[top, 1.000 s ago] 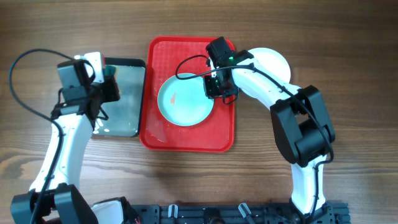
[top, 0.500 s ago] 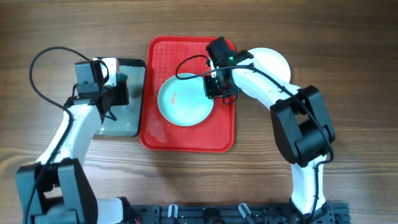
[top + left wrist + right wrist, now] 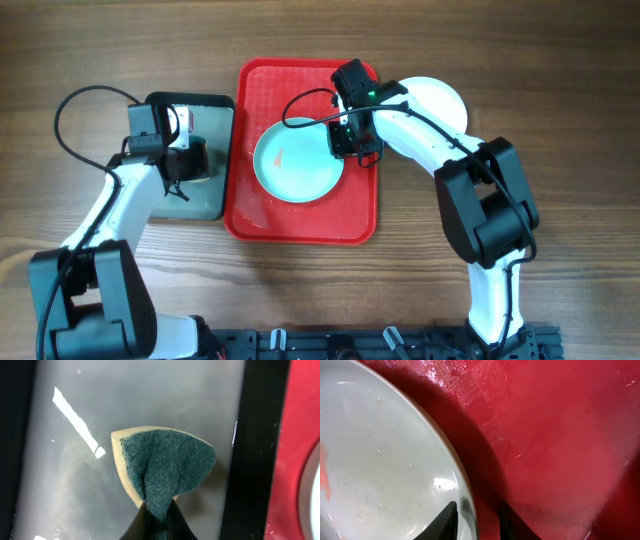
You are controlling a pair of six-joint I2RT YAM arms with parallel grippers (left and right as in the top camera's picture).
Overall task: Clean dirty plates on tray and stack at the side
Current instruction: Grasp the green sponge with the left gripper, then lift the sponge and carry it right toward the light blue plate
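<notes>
Sitting in the middle of the large red rectangular plastic tray [image 3: 300, 225], the light blue round shallow plate [image 3: 295, 160] has its right rim partly covered by the right gripper [image 3: 345, 140]. In the right wrist view that gripper [image 3: 477, 522] straddles the rim, one finger over the plate's inner face and the other outside it above the tray floor; only part of the plate fits in that view. A reddish smear [image 3: 280, 157] marks the plate left of centre and is cut off at the edge of the right wrist view. A white round plate [image 3: 440, 100] lies on the wooden table just right of the red tray, largely hidden under the right arm. The left gripper [image 3: 157, 525] is clenched on a green-faced yellow foam sponge [image 3: 162, 467], folded between the fingers, its pinched end out of sight, over the dark grey metal tray [image 3: 75, 485]. Since a second ago the left gripper has moved from that tray's left part toward its right side, nearer the red tray, while the right gripper and the blue plate have stayed put.
</notes>
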